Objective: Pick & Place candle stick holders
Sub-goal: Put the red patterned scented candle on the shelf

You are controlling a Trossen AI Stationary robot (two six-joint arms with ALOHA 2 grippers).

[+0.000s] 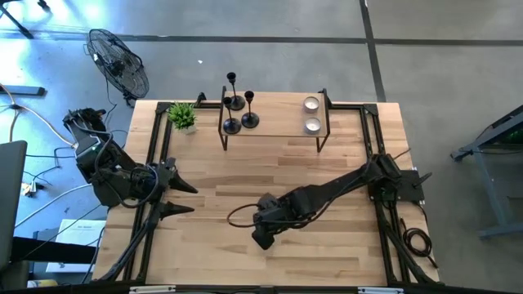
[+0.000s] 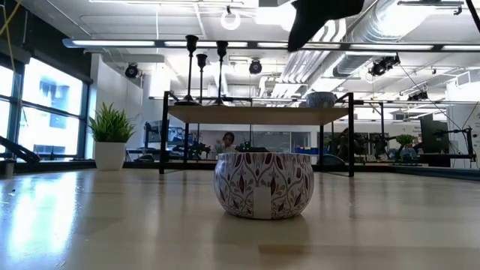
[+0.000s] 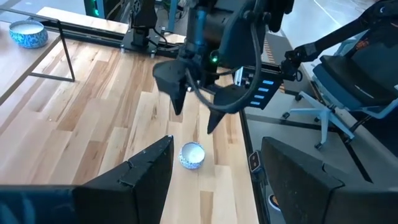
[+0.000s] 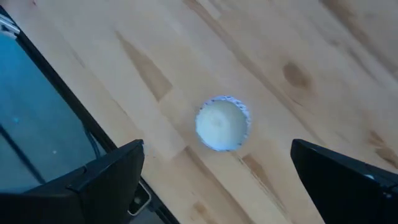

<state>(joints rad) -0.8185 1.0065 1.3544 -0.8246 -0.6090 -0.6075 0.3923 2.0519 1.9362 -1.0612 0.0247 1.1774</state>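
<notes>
Three black candle stick holders (image 1: 237, 102) stand by their round bases on the left half of a raised wooden shelf (image 1: 274, 126) at the table's far side; they also show in the low view (image 2: 202, 71). Two tealight cups (image 1: 311, 114) sit on the shelf's right half. A third, leaf-patterned cup (image 2: 264, 185) stands on the table's near middle (image 4: 222, 124) (image 3: 192, 155). My right gripper (image 4: 224, 186) (image 3: 194, 121) hangs open above that cup without touching it, and hides it in the high view (image 1: 263, 233). My left gripper (image 1: 181, 198) waits open at the table's left.
A small potted plant (image 1: 183, 117) stands at the far left corner beside the shelf. Black frame rails (image 1: 155, 163) run along the table's left and right sides. Bare wood lies between the shelf and the arms. A fan (image 1: 118, 61) stands on the floor beyond the table.
</notes>
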